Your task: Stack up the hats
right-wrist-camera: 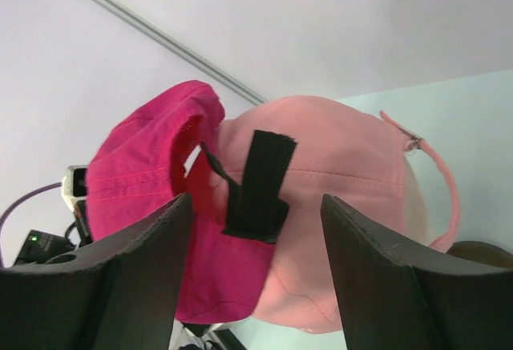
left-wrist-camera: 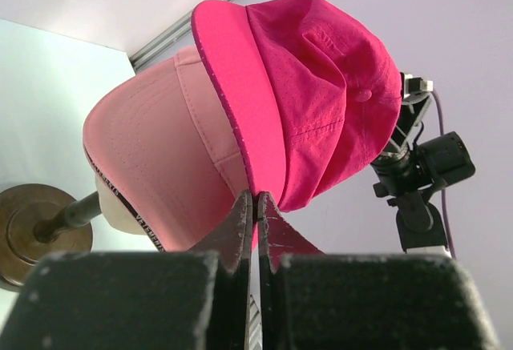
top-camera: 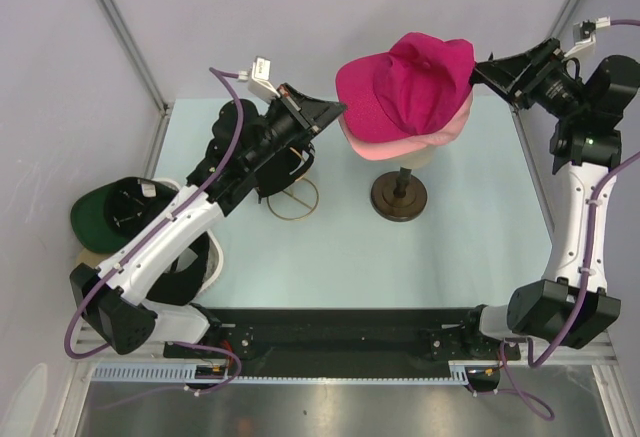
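Observation:
A magenta cap (top-camera: 410, 79) sits tilted on top of a light pink cap (top-camera: 420, 142), which is on the beige mannequin head. My left gripper (top-camera: 338, 110) is shut on the edge of the magenta cap's brim (left-wrist-camera: 232, 86); its jaws (left-wrist-camera: 256, 198) pinch the brim. My right gripper (top-camera: 478, 72) is open behind the caps, its fingers either side of the magenta cap's black back strap (right-wrist-camera: 258, 186) without touching it. The pink cap (right-wrist-camera: 345, 206) shows under it. A dark green cap (top-camera: 112, 212) lies upside down at the far left. A black cap (top-camera: 185, 279) lies partly hidden under my left arm.
The mannequin head stands on a post with a round dark base (top-camera: 398, 197) mid-table. A wire ring stand (top-camera: 293, 197) sits just left of it, under my left wrist. A tan shape (top-camera: 88, 257) lies under the green cap. Enclosure walls close in left, right and back.

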Motion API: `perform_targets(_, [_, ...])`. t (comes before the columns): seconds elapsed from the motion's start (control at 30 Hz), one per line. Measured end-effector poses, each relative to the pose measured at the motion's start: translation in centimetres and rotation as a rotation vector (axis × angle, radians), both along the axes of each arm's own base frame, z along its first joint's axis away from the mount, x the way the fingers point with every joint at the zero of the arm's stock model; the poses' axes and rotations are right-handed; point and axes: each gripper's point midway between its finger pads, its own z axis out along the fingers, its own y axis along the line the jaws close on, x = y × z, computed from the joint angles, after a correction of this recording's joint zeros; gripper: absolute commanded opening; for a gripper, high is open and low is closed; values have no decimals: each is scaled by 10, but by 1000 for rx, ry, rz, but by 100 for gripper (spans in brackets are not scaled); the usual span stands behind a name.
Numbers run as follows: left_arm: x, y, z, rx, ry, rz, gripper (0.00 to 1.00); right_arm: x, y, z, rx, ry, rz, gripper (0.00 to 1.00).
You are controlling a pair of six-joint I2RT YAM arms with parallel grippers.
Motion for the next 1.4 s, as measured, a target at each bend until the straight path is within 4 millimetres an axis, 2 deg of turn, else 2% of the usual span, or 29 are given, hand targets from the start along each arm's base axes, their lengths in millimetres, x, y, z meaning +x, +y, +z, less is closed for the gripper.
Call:
perform_targets(0.1, [0, 0, 0, -2, 2, 0, 0, 5, -1, -7, -21, 6, 2, 65])
perform_targets(0.3, [0, 0, -1, -4, 9, 0, 0, 7, 7, -16, -80, 6, 18, 52])
perform_targets(0.43, [0, 0, -1, -2, 12, 0, 0, 9, 15, -13, -109, -17, 44, 32])
perform_targets(0.57, [1, 1, -3, 0, 19, 6, 0, 13, 17, -9, -129, -28, 46, 27])
perform_targets(0.67, [1, 0, -4, 0, 29, 7, 0, 13, 14, -8, -130, -15, 28, 12])
perform_targets(0.7, [1, 0, -4, -2, 31, 7, 0, 13, 12, -7, -129, -9, 18, 3])
perform_targets(0.73, [2, 0, -4, -2, 33, 6, 0, 13, 10, -6, -126, -3, 7, 0])
perform_targets(0.83, [5, -4, -1, -13, 41, 4, 0, 15, -2, -10, -112, 46, -49, 0])
perform_targets(1.0, [10, -8, -2, -16, 55, -2, 0, 14, -24, -33, -104, 173, -144, 0])
perform_targets(1.23, [12, -9, -11, -7, 98, 0, 0, 11, -33, -67, -140, 310, -190, 0])
perform_targets(1.4, [13, -9, -17, 1, 121, 15, 0, 14, -32, -87, -184, 368, -204, 0])
